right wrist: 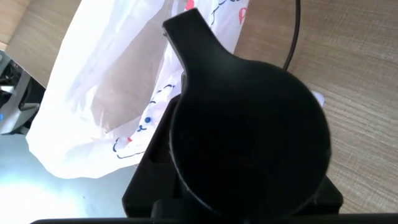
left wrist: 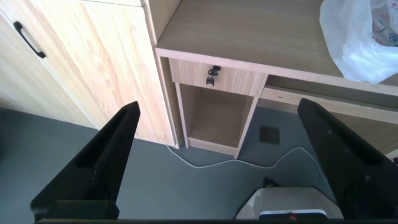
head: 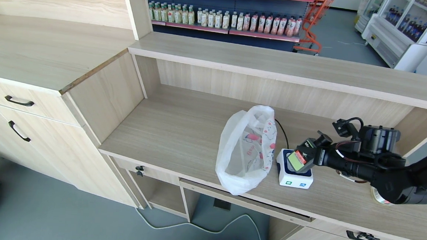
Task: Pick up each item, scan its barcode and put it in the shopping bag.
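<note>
A white plastic shopping bag [head: 247, 150] with a cartoon print stands open on the lower counter [head: 183, 133]. Just right of it sits a white and blue barcode scanner [head: 294, 177]. My right gripper [head: 306, 155] hovers over the scanner, shut on a small item [head: 295, 163] with a green face and a red stripe, tilted toward the scanner. In the right wrist view a dark round shape [right wrist: 249, 137] blocks most of the picture, with the bag [right wrist: 99, 106] behind it. My left gripper [left wrist: 219, 106] hangs open and holds nothing, high in front of the counter's drawers.
A black cable [head: 282, 131] runs from the scanner toward the back wall of the counter. A round container stands under my right arm. A raised ledge [head: 276, 62] borders the back, and a taller cabinet [head: 47, 50] stands at the left.
</note>
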